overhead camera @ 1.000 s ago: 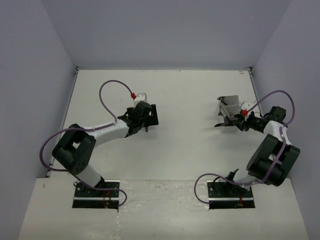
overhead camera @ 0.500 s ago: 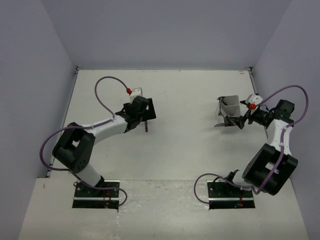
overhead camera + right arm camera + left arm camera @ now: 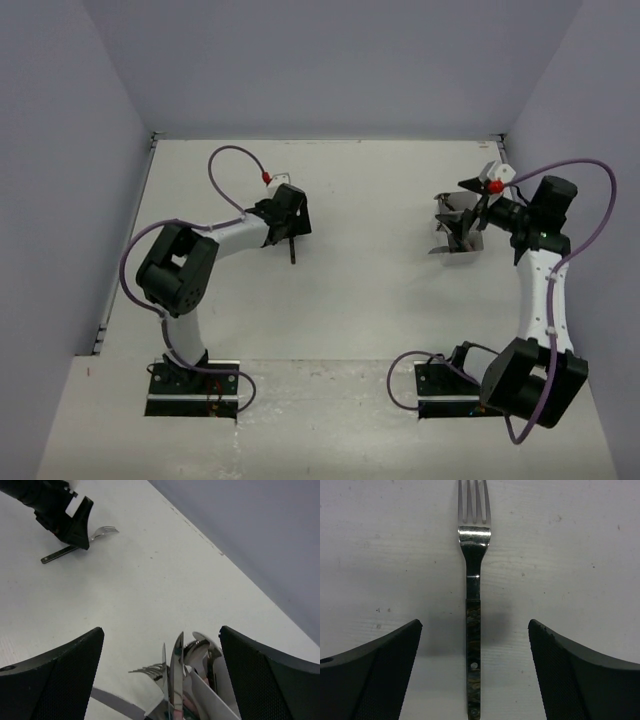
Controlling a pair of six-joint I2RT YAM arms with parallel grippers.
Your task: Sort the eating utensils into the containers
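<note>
No readable text, labels or numbers in any view. One white sticker (image 3: pixel 73 508) on the left arm (image 3: pixel 37 495), too small to read.

Lighting is diffuse and even, coming from overhead. The white table (image 3: pixel 380 190) reads bright without blown-out areas, and the walls (image 3: pixel 330 60) carry a lavender cast. Shadows are faint and soft-edged. In the left wrist view the fork (image 3: pixel 473 605) is sharp, with a glare band at its neck. In the right wrist view the near utensils (image 3: pixel 177 667) glint, and the dark fingers (image 3: pixel 50 680) lose detail.
</note>
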